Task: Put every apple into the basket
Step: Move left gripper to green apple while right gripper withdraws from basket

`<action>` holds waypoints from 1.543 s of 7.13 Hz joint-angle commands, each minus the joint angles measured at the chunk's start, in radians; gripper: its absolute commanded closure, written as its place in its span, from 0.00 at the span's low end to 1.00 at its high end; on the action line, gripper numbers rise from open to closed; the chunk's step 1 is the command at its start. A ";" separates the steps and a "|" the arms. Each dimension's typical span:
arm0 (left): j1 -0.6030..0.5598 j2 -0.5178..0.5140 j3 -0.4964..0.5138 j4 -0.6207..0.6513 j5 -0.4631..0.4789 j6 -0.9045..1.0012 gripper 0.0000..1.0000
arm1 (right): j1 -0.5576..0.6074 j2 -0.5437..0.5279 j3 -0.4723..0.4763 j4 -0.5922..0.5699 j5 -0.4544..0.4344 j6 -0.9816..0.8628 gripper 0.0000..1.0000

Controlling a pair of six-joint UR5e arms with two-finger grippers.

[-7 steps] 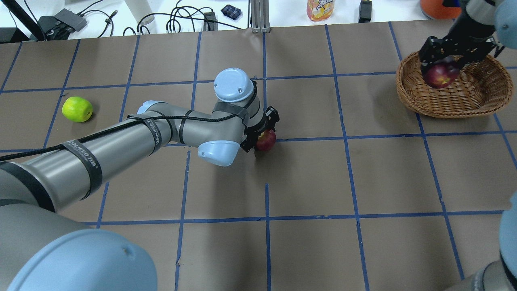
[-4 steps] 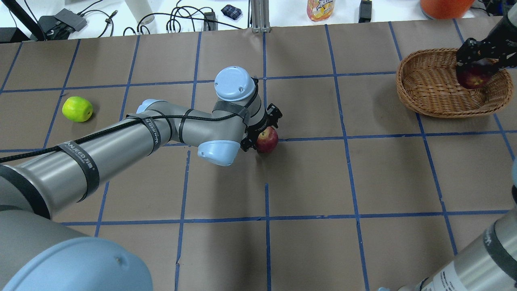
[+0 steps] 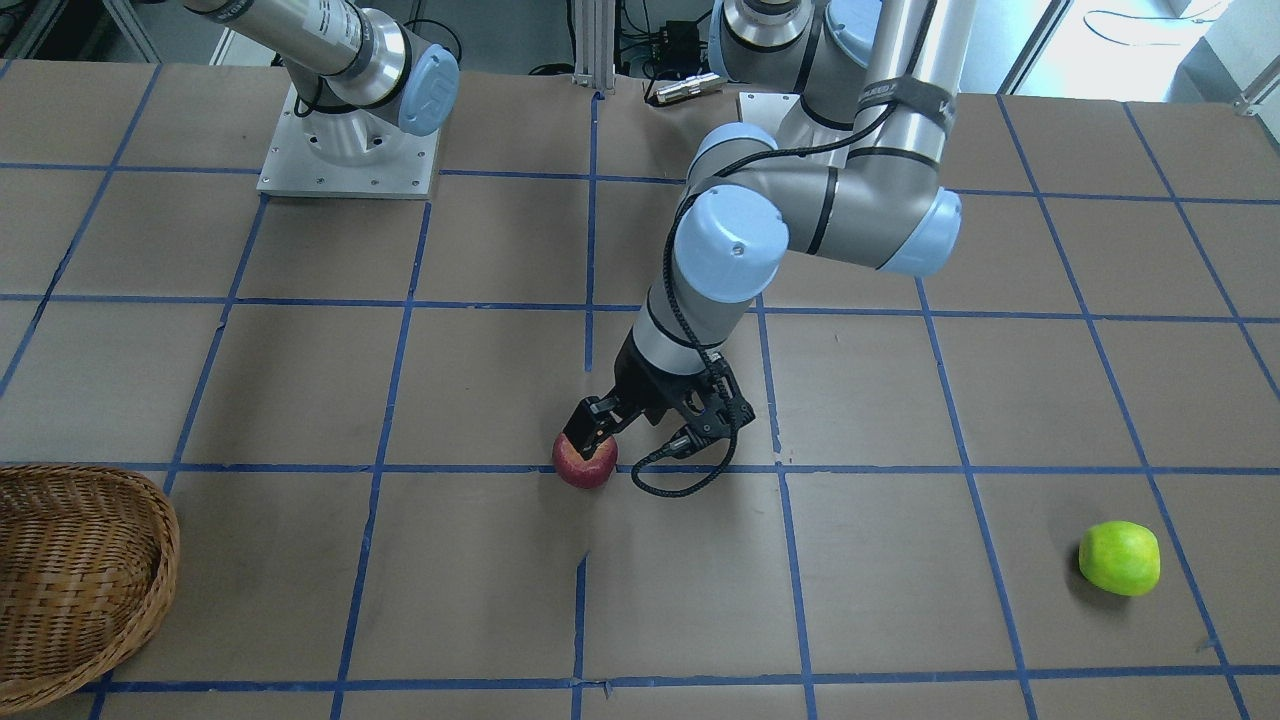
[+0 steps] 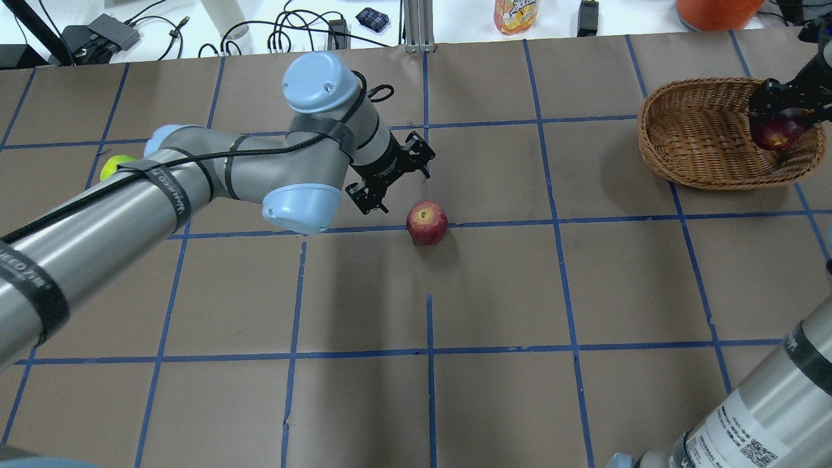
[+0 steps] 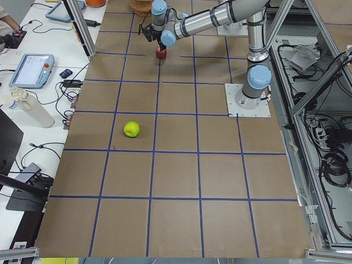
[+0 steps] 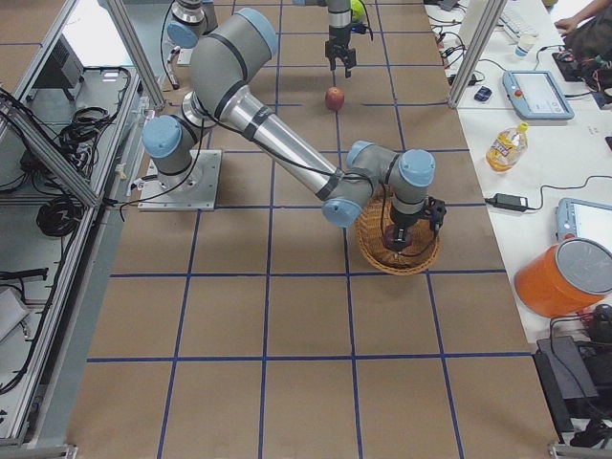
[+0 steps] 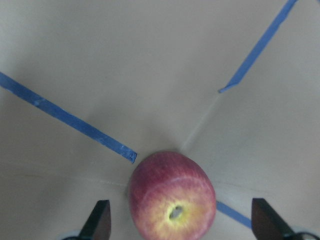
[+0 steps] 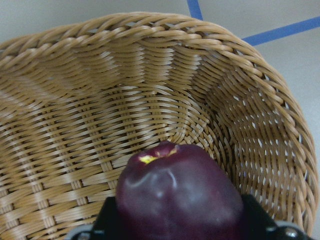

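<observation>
A red apple [image 4: 427, 222] with a yellowish stem dimple sits on the table's middle, on a blue tape line. My left gripper [image 4: 398, 182] hangs open just above it; the left wrist view shows the red apple [image 7: 172, 197] low between the spread fingertips [image 7: 100, 222]. Over the right part of the wicker basket [image 4: 656, 149], my right gripper [image 4: 780, 123] is shut on a dark maroon apple [image 4: 777, 135], and the right wrist view shows that apple [image 8: 180, 195] just above the basket's weave. A yellow-green apple [image 3: 1120, 557] lies far left, partly behind my left arm in the overhead view.
Along the table's far edge stand a juice bottle [image 4: 515, 14], an orange bucket [image 4: 715, 10], a metal post [image 4: 416, 26] and cables. My right forearm [image 4: 767, 416] crosses the near right corner. Blue tape lines grid the brown table cover.
My left gripper has lifted off the red apple, which stays on the table. My right gripper carried the dark apple from the basket's left side to its right side.
</observation>
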 commanded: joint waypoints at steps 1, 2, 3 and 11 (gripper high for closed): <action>0.088 0.112 -0.009 -0.142 -0.024 0.284 0.00 | -0.008 0.027 0.000 -0.023 0.001 -0.090 0.09; 0.156 0.130 -0.021 -0.213 -0.015 0.434 0.00 | -0.008 0.032 0.000 -0.026 -0.001 -0.087 0.00; 0.228 0.143 -0.050 -0.251 -0.003 0.586 0.00 | -0.008 0.024 -0.003 -0.016 -0.005 -0.087 0.00; 0.629 -0.140 0.225 -0.186 0.307 1.433 0.00 | 0.443 -0.215 -0.023 0.435 -0.019 0.228 0.00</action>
